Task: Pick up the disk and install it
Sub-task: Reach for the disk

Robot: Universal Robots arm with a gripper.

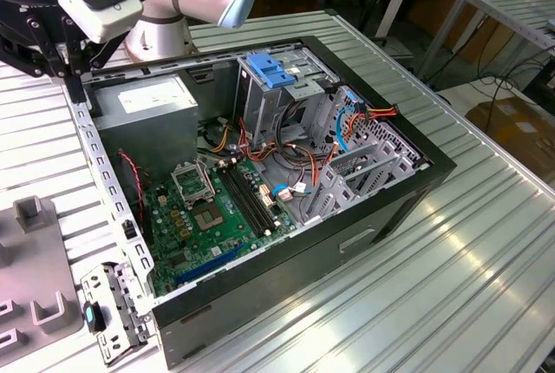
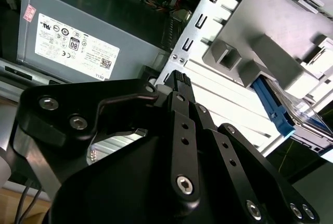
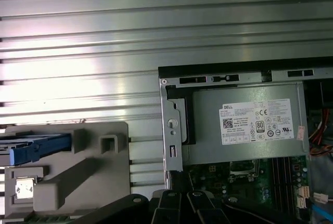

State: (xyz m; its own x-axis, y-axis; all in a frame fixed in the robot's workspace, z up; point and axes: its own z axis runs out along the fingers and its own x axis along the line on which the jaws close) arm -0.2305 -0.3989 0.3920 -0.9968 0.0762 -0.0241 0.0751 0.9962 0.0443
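Note:
The disk [image 2: 311, 124] is a silver drive in a blue carrier frame. It rests in a grey moulded holder [image 3: 99, 177] on the ribbed table beside the open computer case [image 1: 286, 173]. In the first wrist view the carrier's blue edge [image 3: 37, 148] sticks out of the holder. My gripper [image 2: 174, 82] is black and hangs over the case corner by the grey power-supply box [image 1: 143, 100], apart from the disk. Its fingers stand together, shut on nothing. In the exterior view the gripper [image 1: 76, 74] is at the upper left.
Inside the case are a green motherboard [image 1: 212, 212], a metal drive cage with a blue latch [image 1: 273, 71] and orange and blue cables [image 1: 347, 121]. A loose metal bracket [image 1: 108, 312] lies by the case's near corner. Ribbed aluminium table [image 1: 468, 243] surrounds the case.

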